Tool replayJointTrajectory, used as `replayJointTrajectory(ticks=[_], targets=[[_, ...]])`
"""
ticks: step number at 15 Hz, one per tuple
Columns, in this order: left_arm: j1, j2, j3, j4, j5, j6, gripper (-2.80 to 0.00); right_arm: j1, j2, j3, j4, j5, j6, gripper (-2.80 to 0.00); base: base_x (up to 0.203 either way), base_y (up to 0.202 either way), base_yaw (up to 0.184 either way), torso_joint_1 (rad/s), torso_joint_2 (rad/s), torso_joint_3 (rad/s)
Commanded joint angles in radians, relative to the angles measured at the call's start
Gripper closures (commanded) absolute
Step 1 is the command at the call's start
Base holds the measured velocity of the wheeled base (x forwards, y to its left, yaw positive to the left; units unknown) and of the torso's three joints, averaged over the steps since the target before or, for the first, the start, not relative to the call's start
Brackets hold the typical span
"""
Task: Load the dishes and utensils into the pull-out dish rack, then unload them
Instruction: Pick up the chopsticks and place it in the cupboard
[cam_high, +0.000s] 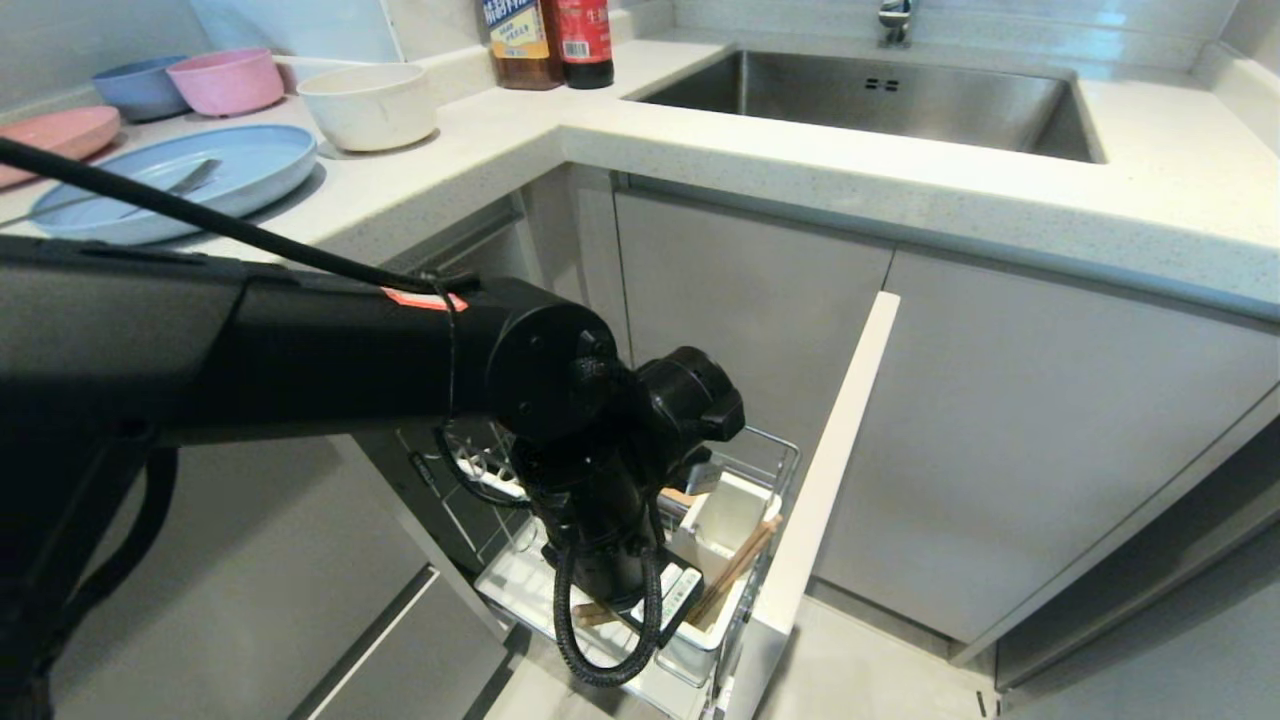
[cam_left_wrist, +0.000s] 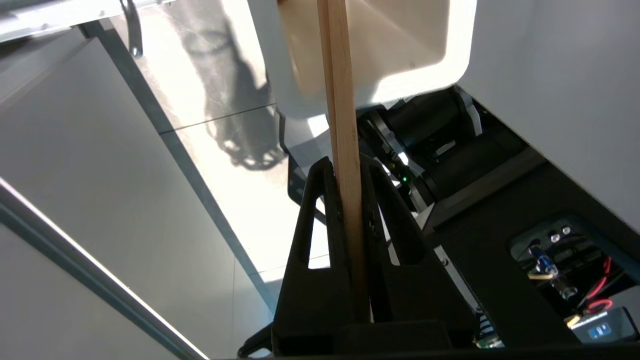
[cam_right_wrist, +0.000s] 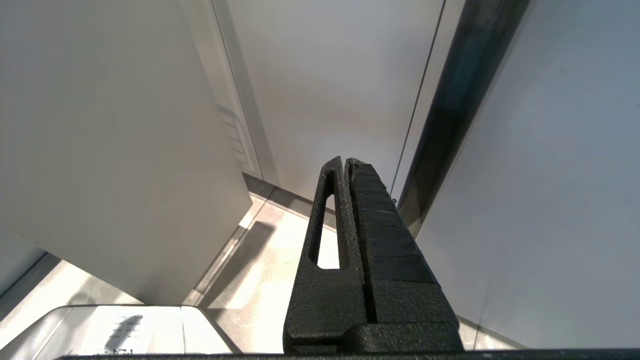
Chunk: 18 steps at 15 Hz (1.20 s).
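My left gripper (cam_left_wrist: 346, 167) is shut on a light-wood chopstick (cam_left_wrist: 344, 115) whose far end reaches into the white utensil holder (cam_left_wrist: 425, 75). In the head view my left arm (cam_high: 600, 500) hangs over the pull-out dish rack (cam_high: 782, 447), hiding the fingers. Chopsticks (cam_high: 738, 568) lean in the holder (cam_high: 725, 520) there. The off-white bowl (cam_high: 368, 105) and the light-blue plate (cam_high: 250, 160) sit on the counter, a metal utensil (cam_high: 192, 178) lying on the plate. My right gripper (cam_right_wrist: 345, 162) is shut, holds nothing and is parked beside cabinet fronts.
The rack's pale front panel (cam_high: 835, 440) sticks out beside the cabinet doors. A pink bowl (cam_high: 228, 80), a blue bowl (cam_high: 140, 88) and a pink plate (cam_high: 55, 135) stand at the counter's left. Two bottles (cam_high: 550, 40) and the sink (cam_high: 870, 100) are behind.
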Motion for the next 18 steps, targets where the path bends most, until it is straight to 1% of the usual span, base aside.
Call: replayJointTrajectory(ticks=[1, 6, 8, 16, 17, 18], targets=[[0.000, 0.018, -0.004, 0.005, 0.001, -0.001, 0.00, 0.000, 0.001, 0.002, -0.001, 0.000, 0.000, 0.00, 0.000, 0.000, 0.000, 0.000, 0.00, 0.000], [0.000, 0.036, -0.013, 0.003, 0.000, -0.001, 0.00, 0.000, 0.001, 0.002, -0.001, 0.000, 0.000, 0.00, 0.000, 0.000, 0.000, 0.000, 0.00, 0.000], [0.000, 0.042, -0.014, 0.005, -0.011, -0.001, 0.00, 0.000, 0.001, 0.002, 0.001, 0.000, 0.000, 0.00, 0.000, 0.000, 0.000, 0.000, 0.00, 0.000], [0.020, 0.042, -0.025, 0.008, -0.014, 0.005, 0.00, 0.000, 0.001, 0.002, -0.001, 0.000, 0.000, 0.00, 0.000, 0.000, 0.000, 0.000, 0.00, 0.000], [0.020, 0.040, -0.024, 0.009, -0.014, 0.019, -2.80, 0.000, 0.001, 0.002, 0.000, 0.000, 0.000, 0.00, 0.000, 0.000, 0.000, 0.000, 0.00, 0.000], [0.021, 0.040, -0.024, 0.009, -0.014, 0.022, -2.80, 0.000, 0.001, 0.002, 0.000, 0.000, 0.000, 0.00, 0.000, 0.000, 0.000, 0.000, 0.00, 0.000]])
